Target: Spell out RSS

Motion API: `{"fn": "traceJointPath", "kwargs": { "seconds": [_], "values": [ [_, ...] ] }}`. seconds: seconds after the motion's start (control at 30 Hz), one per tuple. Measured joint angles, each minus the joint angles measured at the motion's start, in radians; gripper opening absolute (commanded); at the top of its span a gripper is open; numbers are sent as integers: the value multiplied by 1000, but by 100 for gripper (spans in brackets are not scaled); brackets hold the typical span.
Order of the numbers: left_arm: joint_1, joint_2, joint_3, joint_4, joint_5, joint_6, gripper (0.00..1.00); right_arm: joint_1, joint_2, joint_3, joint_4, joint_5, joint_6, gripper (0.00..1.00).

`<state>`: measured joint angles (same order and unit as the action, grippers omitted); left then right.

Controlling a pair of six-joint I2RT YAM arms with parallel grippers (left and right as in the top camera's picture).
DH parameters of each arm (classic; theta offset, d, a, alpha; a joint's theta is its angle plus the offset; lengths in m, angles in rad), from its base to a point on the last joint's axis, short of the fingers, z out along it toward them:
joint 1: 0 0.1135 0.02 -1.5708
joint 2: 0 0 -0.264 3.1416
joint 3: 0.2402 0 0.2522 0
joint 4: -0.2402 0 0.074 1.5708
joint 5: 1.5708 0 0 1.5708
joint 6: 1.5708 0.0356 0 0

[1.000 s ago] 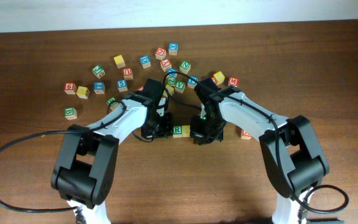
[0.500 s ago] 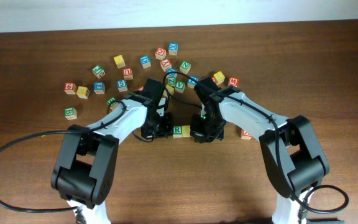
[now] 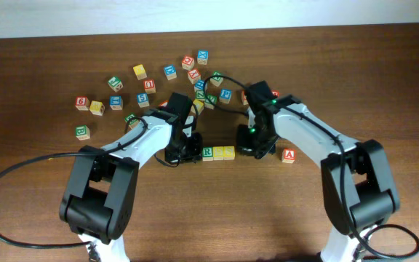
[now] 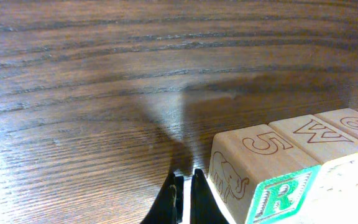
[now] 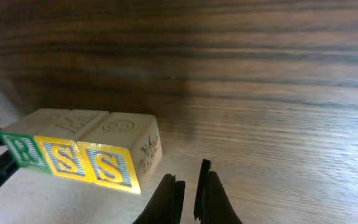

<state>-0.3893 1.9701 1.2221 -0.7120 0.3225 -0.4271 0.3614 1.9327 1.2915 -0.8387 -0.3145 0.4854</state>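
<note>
RSS cubes (image 3: 218, 153) sat touching in a row mid-table, pale wood, green R then two yellow S, left gripper (image 4: 187, 175) at 9 o'clock, right gripper (image 5: 188, 173) at 3 o'clock, both pinched narrow, empty

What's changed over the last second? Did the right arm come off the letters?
The right gripper drew back rightward off the row, uncovering the second yellow-printed wooden S cube. The green-printed wooden R cube, first yellow S cube and left gripper stayed put.
</note>
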Motion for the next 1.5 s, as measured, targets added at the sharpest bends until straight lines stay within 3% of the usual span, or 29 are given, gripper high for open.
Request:
{"fn": "traceJointPath", "kwargs": {
  "seconds": [0.77, 1.07, 1.27, 1.43, 1.47, 1.5],
  "values": [
    [-29, 2, 0, 21, -19, 0, 0, 26, 47, -27, 72, -12, 13, 5],
    [-36, 1, 9, 21, -75, 65, 0, 31, 47, -25, 80, 12, -74, 6],
    [-36, -5, 14, -25, -122, 69, 0, -32, 70, 116, -103, 113, -78, 4],
    [-1, -101, 49, -225, -222, 69, 0, -56, 2, 360, -440, 127, -82, 4],
    [19, -216, 79, -288, -227, 69, 18, -58, -146, 397, -529, 142, -82, 4],
    [32, -314, 105, -308, -228, 69, 76, -58, -236, 407, -560, 146, -81, 8]
  ]
}}
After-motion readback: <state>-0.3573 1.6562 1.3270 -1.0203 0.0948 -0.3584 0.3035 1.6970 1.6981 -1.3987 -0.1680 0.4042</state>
